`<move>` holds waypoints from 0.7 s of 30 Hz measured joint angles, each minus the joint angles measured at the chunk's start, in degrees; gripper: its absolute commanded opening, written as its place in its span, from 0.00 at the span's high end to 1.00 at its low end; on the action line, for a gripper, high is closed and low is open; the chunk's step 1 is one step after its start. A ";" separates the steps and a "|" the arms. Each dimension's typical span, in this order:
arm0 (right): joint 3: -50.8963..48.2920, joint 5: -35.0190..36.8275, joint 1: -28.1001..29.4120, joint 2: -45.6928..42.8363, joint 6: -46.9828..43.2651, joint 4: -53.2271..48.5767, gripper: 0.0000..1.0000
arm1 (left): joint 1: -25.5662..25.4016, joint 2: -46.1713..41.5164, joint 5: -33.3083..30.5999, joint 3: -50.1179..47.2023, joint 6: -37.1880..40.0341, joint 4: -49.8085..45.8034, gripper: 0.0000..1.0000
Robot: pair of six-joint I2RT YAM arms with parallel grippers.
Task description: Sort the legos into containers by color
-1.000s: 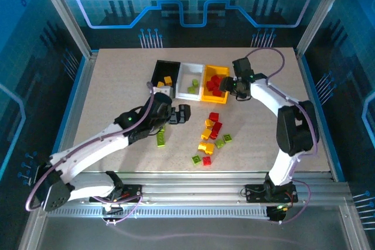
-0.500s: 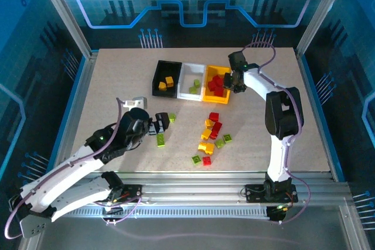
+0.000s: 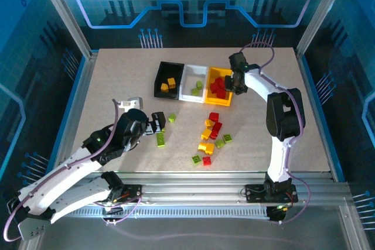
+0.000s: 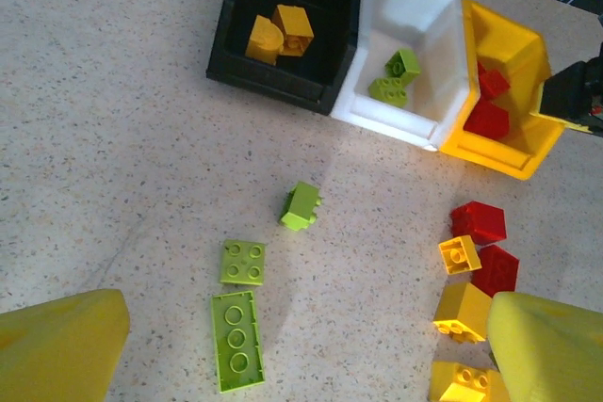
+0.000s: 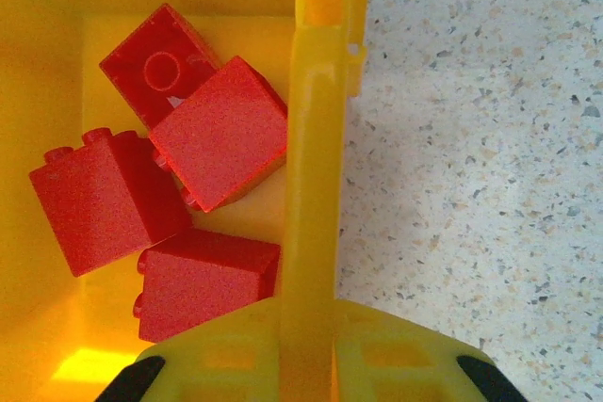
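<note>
The 3 bins stand in a row, side walls touching, on the far half of the surface [image 3: 111,86]. The black bin [image 4: 283,91] is on the left, the white bin [image 4: 410,11] in the middle and the yellow-orange bin [image 4: 490,152] on the right.

The black bin holds 2 yellow-orange bricks [image 4: 279,33] lying against each other. The white bin holds 2 lime green bricks [image 4: 396,77]. The yellow-orange bin holds red bricks [image 5: 217,134], and the right wrist view shows 4 of them packed close together.

The right claw [image 3: 237,83] is at the right-hand side of the yellow-orange bin, pressed together and pinching that bin's right wall, which runs straight up between its fingers.

The left claw [image 4: 306,327] hangs over the surface on the near side of the bins, spread wide and holding nothing. Under it lie 3 lime green pieces:
- a small lime green brick [image 4: 301,206] tipped on its side
- a square lime green plate [image 4: 242,262]
- a long lime green plate [image 4: 236,341] just beside the square one

To their right, a loose cluster [image 3: 210,136] of red, yellow-orange and lime green bricks sits on the surface, apart from the bins.
</note>
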 measured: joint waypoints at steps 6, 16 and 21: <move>-1.62 -0.74 0.37 -1.25 -3.10 -0.61 1.00 | 0.37 -0.02 -0.20 -0.59 -0.02 -0.22 0.01; -1.07 -2.14 1.36 -1.29 -7.50 -2.60 1.00 | 0.74 0.00 -0.15 -1.42 -0.17 -0.33 0.01; 0.07 -2.86 2.10 -1.18 -8.24 -4.76 0.81 | 0.92 -0.02 -0.15 -1.64 -0.20 -0.35 0.01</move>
